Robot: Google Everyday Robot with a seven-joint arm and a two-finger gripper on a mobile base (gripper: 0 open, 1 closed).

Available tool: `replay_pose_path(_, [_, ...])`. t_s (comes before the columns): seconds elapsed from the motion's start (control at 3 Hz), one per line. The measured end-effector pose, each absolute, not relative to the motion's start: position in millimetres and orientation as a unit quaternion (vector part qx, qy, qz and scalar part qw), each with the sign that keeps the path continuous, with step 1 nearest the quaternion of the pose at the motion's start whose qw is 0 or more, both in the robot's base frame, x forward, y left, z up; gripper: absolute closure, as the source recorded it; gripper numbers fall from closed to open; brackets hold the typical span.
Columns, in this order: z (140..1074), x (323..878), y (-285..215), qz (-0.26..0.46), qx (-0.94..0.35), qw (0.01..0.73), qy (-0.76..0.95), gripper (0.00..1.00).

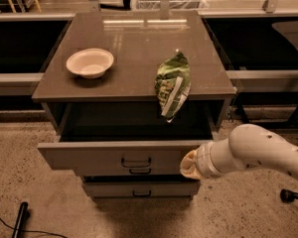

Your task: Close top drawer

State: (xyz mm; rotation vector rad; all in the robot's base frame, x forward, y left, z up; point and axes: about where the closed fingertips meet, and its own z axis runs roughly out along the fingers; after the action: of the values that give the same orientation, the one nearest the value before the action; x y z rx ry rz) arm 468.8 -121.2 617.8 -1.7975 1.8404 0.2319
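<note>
At the lower left of the frame a dark rod (20,217) lies on the speckled floor. Above it, a white bowl (90,62) sits on the left side of the cabinet top (139,38). The top drawer (89,156) stands pulled well out at centre, its dark inside exposed and its loop handle (135,162) facing the camera. A lower drawer (139,188) shows beneath it. A green chip bag (173,83) hangs over the top's front edge, right of centre. The gripper (188,163) — tan, on a white arm (258,150) entering from the right — sits at the right end of the drawer's front. It is mostly closed, and it grasps nothing visible.
</note>
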Motion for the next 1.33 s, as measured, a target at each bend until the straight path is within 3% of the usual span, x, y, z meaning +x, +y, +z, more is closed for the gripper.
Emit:
replay_pose_path(0.33, [606.3,482.9,-123.4,0.08,-0.659,0.289,0.69,0.8])
replay_pose_path(0.67, [606.1,483.3,-123.2,0.08,-0.659,0.289,0.69,0.62])
replay_pose_path(1.33, [606.1,483.3,-123.2,0.08,-0.659,0.289,0.69,0.14])
